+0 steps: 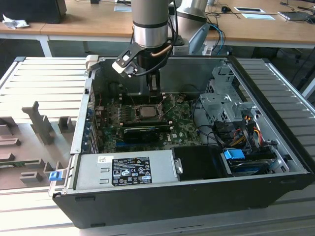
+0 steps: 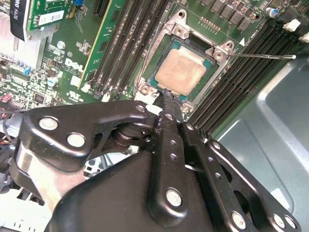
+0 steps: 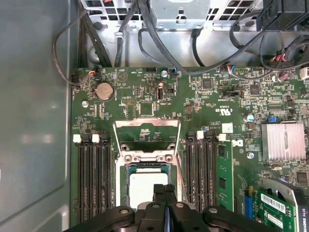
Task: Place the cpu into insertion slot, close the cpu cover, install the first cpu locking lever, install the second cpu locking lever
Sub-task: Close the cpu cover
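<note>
Poised with jaws pressed together over cpu (image 3: 142,186) in insertion slot (image 3: 121,183), inside computer case (image 1: 197,196) on slatted grey bench (image 1: 39,83), before wooden desks (image 1: 83,19).

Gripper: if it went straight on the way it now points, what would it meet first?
Probably the cpu, near its edge: the gripper points straight down at it, though depth is unclear.

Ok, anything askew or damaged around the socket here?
Nothing looks damaged. The cpu sits square inside the cpu cover. One thin locking lever juts sideways from the cover's corner, unlatched. The shut fingers are at the cover's edge.
</note>
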`<state>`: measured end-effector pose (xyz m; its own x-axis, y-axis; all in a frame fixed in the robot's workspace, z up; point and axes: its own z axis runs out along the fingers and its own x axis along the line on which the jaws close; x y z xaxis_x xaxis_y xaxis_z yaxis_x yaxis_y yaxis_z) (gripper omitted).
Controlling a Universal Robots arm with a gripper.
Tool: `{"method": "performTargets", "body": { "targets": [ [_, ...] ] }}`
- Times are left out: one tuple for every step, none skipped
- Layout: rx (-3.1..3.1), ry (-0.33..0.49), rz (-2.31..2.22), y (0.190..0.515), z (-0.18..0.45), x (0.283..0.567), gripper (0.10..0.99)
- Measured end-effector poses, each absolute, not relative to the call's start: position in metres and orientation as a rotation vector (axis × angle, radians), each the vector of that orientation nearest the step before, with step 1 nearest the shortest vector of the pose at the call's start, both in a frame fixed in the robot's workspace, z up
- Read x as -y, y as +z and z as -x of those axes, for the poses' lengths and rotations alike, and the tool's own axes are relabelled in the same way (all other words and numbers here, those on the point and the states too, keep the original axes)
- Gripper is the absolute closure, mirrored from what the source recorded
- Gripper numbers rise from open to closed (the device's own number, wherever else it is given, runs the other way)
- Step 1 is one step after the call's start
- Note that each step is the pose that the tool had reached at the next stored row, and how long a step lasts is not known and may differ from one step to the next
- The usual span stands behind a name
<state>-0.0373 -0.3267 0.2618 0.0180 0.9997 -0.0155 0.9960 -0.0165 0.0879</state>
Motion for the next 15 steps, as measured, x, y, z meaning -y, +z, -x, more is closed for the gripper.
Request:
{"method": "performTargets", "body": {
  "targets": [
    [-2.150,0.077,-2.187,0.2623,0.0372,0.3266,0.980],
    [-2.149,0.076,-2.187,0.2627,0.0372,0.3265,0.980],
    [-2.149,0.076,-2.186,0.2632,0.0368,0.3265,0.980],
    [-2.149,0.075,-2.186,0.2637,0.0362,0.3265,0.980],
    [-2.149,0.075,-2.186,0.2641,0.0356,0.3265,0.980],
    [-2.149,0.075,-2.186,0.2647,0.0348,0.3265,0.980],
    [-2.149,0.075,-2.186,0.2655,0.0343,0.3265,0.980],
    [-2.149,0.075,-2.186,0.2669,0.0342,0.3264,0.980],
    [-2.149,0.075,-2.186,0.2679,0.0340,0.3264,0.980],
    [-2.149,0.075,-2.186,0.2688,0.0339,0.3264,0.980],
    [-2.149,0.075,-2.186,0.2702,0.0337,0.3264,0.980],
    [-2.149,0.075,-2.186,0.2709,0.0332,0.3264,0.980],
    [-2.149,0.075,-2.186,0.2710,0.0326,0.3264,0.980],
    [-2.149,0.075,-2.186,0.2711,0.0321,0.3264,0.980],
    [-2.149,0.074,-2.186,0.2711,0.0318,0.3264,0.980]
  ]
}}
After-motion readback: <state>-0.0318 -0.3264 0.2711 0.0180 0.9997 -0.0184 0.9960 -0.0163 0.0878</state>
